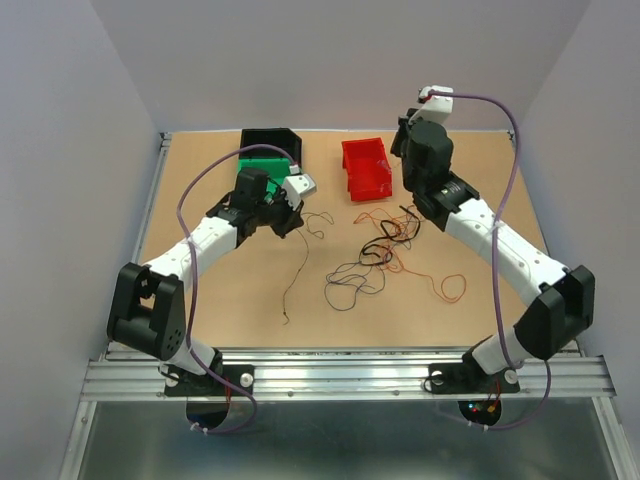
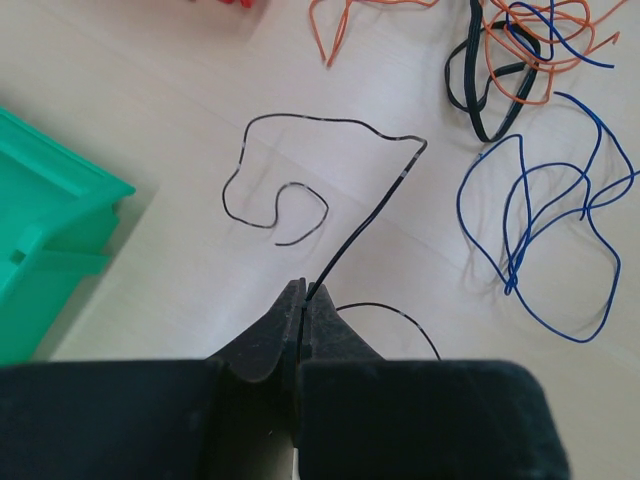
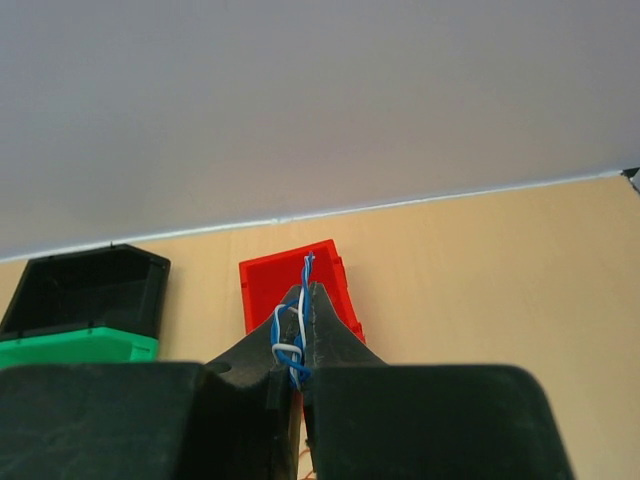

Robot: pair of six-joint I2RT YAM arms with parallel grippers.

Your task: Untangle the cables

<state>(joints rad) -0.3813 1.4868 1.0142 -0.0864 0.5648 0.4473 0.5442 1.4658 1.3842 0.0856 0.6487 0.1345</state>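
Observation:
The cables lie mid-table: an orange and black tangle [image 1: 388, 242], dark blue loops [image 1: 350, 285] and an orange loop [image 1: 450, 288]. My left gripper [image 1: 290, 222] is shut on a thin black wire [image 2: 330, 122]. That wire leaves the fingertips [image 2: 304, 297] and curls across the table in the left wrist view. A blue wire [image 2: 540, 220] and the orange and black tangle [image 2: 510, 60] lie to its right. My right gripper [image 1: 402, 140] is raised near the red bin [image 1: 365, 165]. It is shut [image 3: 308, 295] on a twisted blue and white wire [image 3: 308, 265].
A green bin [image 1: 262, 165] and a black bin [image 1: 270, 140] stand at the back, left of the red one. The green bin [image 2: 50, 240] is close to my left gripper. Grey walls close in the back and sides. A metal rail [image 1: 340, 372] runs along the near edge.

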